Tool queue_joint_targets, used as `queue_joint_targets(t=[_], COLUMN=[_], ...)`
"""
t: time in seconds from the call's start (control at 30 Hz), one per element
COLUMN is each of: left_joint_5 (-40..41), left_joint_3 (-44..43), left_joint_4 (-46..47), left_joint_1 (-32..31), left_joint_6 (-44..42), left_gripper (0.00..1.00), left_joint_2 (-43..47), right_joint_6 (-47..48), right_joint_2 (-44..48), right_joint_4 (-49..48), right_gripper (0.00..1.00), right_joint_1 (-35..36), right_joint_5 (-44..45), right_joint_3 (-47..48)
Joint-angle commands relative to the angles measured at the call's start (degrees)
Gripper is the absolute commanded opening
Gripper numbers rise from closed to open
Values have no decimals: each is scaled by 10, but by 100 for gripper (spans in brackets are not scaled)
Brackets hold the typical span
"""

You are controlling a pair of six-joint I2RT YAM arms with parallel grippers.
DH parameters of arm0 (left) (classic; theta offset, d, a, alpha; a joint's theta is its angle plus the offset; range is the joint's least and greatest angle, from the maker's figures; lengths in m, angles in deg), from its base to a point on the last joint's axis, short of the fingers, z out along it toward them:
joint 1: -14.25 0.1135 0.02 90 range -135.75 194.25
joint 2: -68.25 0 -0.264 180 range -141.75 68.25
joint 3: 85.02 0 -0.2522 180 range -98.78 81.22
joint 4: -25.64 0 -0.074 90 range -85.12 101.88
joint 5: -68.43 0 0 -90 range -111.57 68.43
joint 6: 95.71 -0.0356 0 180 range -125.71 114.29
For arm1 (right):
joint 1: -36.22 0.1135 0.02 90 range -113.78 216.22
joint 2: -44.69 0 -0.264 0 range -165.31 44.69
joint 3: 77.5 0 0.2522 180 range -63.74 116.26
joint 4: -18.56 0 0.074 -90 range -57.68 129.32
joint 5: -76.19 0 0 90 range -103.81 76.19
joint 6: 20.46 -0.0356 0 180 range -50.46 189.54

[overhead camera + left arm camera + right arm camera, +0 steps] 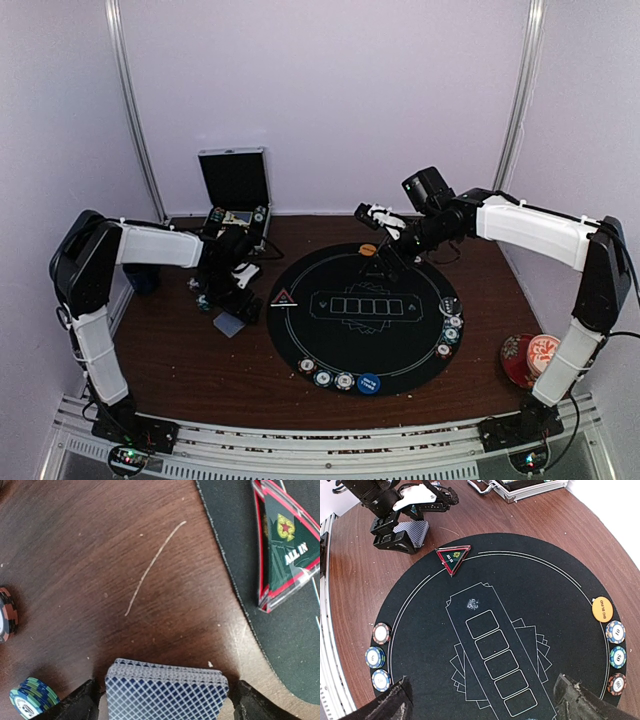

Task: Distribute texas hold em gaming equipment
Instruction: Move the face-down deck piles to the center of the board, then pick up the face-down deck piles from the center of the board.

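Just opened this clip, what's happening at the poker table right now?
The left end effector is down at the wooden table beside the round mat, straddling the card deck; a firm grip can't be confirmed. The right end effector hovers open and empty over the mat. Chips sit in three groups at the mat's edge, with the orange disc and red triangle marker also placed there.

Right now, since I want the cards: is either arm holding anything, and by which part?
Right fingers: wide apart, nothing between them. Left fingers flank the card deck at its two side edges; whether they grip it cannot be told.
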Motion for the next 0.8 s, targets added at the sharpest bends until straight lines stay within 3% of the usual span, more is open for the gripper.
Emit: queue_joint_targets(t=[0.0, 0.33, 0.77], left_joint_5=[-11, -22, -49], left_joint_3=[46, 53, 54], left_joint_4=[-31, -45, -46], left_joint_1=[5, 4, 5], left_joint_6=[3, -14, -48], left_gripper=[95, 94, 76], left_joint_2=[2, -1, -35], right_joint_6=[-6, -10, -10], right_joint_2=[0, 1, 3], right_joint_4=[-12, -21, -25], right_gripper=[100, 100, 100], right_joint_1=[-3, -3, -3], right_joint_5=[-8, -14, -9], right_joint_3=[10, 1, -6])
